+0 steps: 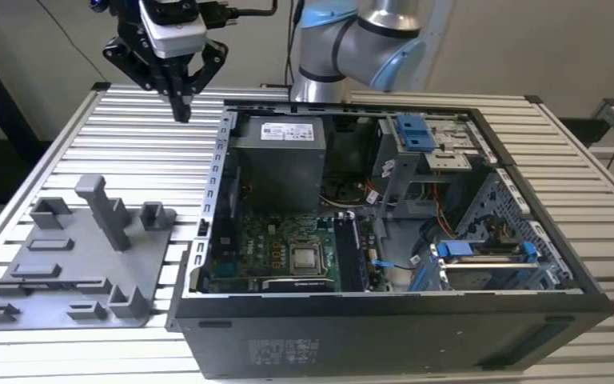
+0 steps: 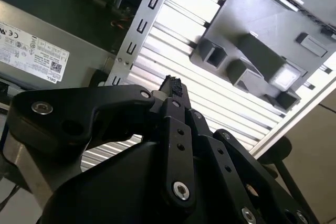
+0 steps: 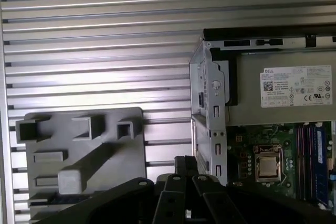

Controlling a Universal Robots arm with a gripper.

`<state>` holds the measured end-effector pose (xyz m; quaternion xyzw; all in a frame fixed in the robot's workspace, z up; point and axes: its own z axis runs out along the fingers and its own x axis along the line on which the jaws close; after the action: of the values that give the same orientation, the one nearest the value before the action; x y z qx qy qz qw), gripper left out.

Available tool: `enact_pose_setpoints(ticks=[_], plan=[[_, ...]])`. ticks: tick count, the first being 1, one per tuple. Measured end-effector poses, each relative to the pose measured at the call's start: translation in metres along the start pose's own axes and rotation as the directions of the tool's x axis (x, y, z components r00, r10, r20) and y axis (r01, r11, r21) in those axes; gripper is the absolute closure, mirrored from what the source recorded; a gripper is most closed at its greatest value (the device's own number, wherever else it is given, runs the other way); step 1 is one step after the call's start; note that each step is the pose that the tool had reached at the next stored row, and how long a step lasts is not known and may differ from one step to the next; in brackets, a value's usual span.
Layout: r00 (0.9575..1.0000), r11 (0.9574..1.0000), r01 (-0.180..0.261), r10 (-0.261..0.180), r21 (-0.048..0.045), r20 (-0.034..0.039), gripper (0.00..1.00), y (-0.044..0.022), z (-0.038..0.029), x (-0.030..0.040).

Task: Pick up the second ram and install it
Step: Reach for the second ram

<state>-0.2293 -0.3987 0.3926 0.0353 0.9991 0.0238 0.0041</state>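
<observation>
jaws: black gripper (image 1: 182,112) pinched shut, looks empty.
second ram (image 1: 57,283): thin dark stick, prob. in grey plastic tray (image 1: 161,260), well apart toward the exterior view's left, lying crosswise.

The table (image 1: 125,152) is silver, ribbed with straight parallel slats. On it, toward the exterior view's left, lies a plain matte grey tray (image 1: 73,276). The computer case (image 1: 392,340) is black outside and bare grey metal within. Its motherboard (image 1: 269,244) is green, and the power supply (image 1: 285,164) is grey with a white label. Blue clips (image 1: 414,132) mark the drive bays. The arm (image 1: 360,40) is silver with pale blue caps, and the gripper (image 1: 182,112) is black.
</observation>
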Motion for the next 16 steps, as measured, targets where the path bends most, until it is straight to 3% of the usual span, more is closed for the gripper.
enact_pose_setpoints(ticks=[7,16], plan=[[1.0,1.0,0.0,0.0,0.0001,-0.0001,0.89,-0.001,-0.0002,0.0145],[1.0,1.0,0.0,0.0,0.0001,-0.0001,0.89,-0.0031,-0.0004,0.0434]])
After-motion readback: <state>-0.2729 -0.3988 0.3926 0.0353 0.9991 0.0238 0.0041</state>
